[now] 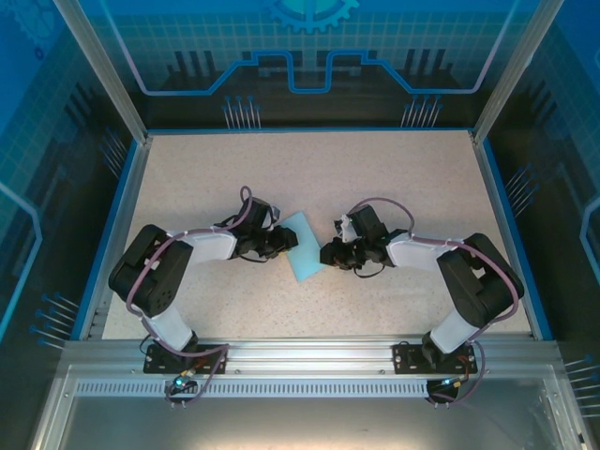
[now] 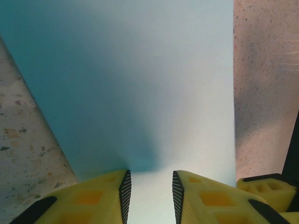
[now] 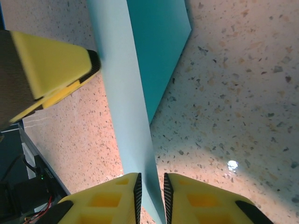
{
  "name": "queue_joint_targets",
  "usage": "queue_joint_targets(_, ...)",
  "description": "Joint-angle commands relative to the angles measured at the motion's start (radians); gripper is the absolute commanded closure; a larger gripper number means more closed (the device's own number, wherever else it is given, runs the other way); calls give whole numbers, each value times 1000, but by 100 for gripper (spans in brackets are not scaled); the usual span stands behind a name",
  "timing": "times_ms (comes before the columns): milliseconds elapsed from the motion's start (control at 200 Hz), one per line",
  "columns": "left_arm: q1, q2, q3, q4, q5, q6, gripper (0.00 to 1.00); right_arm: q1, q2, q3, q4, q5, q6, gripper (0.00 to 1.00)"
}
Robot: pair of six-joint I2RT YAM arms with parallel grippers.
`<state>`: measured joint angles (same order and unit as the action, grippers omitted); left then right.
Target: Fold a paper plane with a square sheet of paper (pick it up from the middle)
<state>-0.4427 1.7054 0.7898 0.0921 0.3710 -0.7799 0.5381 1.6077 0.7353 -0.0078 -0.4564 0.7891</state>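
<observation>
The square sheet of paper (image 1: 303, 246) sits near the middle of the speckled table (image 1: 375, 169), turned like a diamond, with one arm reaching in from each side. The left gripper (image 1: 286, 241) meets its left edge and the right gripper (image 1: 327, 253) its right edge, so the sheet lies between the two tools. In the left wrist view the paper (image 2: 140, 84) spreads away from the left gripper (image 2: 152, 179). That gripper's yellow fingers (image 2: 93, 196) stand apart with a clear gap, pale blue paper shows in the gap, and a soft shadow falls on the sheet just ahead of them. In the right wrist view the right gripper (image 3: 152, 179) has its fingers (image 3: 112, 198) drawn almost together. A pale strip of the paper (image 3: 126, 93) runs straight into the narrow slot between them. I cannot tell whether the pads actually bite on it. A darker part of the sheet lies farther off to the right of that strip. One of the left gripper's fingers (image 3: 51, 60) touches the paper's other side.
</observation>
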Motion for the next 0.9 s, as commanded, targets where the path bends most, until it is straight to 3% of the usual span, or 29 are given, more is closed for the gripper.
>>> queue_joint_targets(0,-1,20,23,-12,-12,22,67,-1,-28,2,-25,-24,6,79)
queue_joint_targets(595,-2,22,35,-15,-10,27,67,47,48,107,-34,-51,75,91)
queue_joint_targets(895,-1,-29,48,-47,-47,44,64,74,129,186,-63,-32,123,91)
